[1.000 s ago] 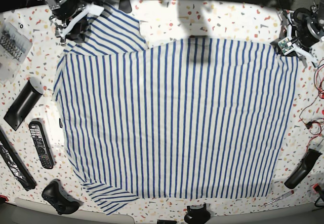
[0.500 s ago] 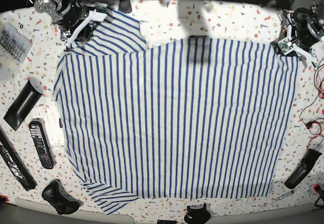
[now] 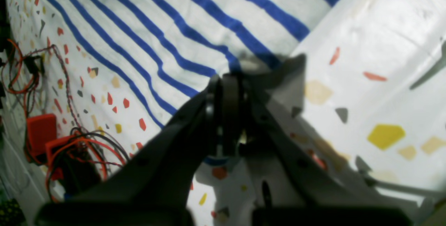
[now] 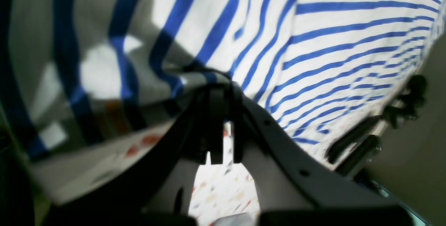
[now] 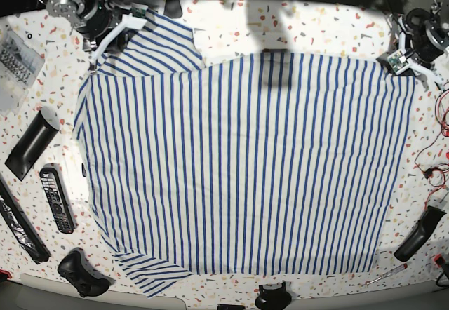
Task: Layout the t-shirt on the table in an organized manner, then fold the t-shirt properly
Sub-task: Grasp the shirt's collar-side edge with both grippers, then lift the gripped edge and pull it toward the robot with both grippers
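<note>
Left claw (image 3: 228, 79) pinched on t-shirt (image 5: 245, 163) corner, right claw (image 4: 219, 90) — clamping sleeve.

Left end effector (image 3: 228, 79) pinched on striped t-shirt (image 3: 181, 27) corner, speckled table (image 3: 376, 79), red wires (image 3: 52, 142) at left

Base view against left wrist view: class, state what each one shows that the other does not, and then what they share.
Only the base view shows the whole t-shirt spread flat, the right gripper at its sleeve and the remote control. Only the left wrist view shows the left gripper with its jaws closed on the shirt's corner, up close. Both show striped cloth, the speckled table and red wires.
</note>
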Robot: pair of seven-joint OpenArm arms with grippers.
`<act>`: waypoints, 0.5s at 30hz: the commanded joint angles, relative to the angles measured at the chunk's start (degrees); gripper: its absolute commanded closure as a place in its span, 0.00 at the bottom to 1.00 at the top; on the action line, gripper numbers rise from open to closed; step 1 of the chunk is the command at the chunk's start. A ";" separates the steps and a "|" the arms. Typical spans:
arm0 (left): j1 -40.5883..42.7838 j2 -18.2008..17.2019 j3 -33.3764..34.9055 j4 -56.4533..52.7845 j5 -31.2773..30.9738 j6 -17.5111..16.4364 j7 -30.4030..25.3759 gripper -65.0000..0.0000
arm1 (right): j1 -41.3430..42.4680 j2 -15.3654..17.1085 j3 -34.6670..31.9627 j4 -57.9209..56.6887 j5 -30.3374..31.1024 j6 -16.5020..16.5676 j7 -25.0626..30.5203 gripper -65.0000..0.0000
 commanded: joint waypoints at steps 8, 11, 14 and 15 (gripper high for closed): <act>7.19 -3.54 -0.63 7.87 0.00 -0.42 1.70 1.00 | -8.83 6.67 0.31 7.96 2.95 -3.96 -10.88 1.00; 10.08 -4.17 -1.07 8.13 0.00 -0.42 1.97 1.00 | -12.04 6.60 0.31 9.75 1.60 -3.96 -11.13 1.00; 12.98 -4.17 -3.30 8.24 -0.02 -0.39 1.79 1.00 | -15.28 6.62 0.33 11.78 1.46 -4.00 -11.89 1.00; 13.90 -4.17 -4.39 8.46 -0.02 -0.39 1.68 1.00 | -15.98 6.60 0.31 12.41 0.92 -4.15 -12.31 1.00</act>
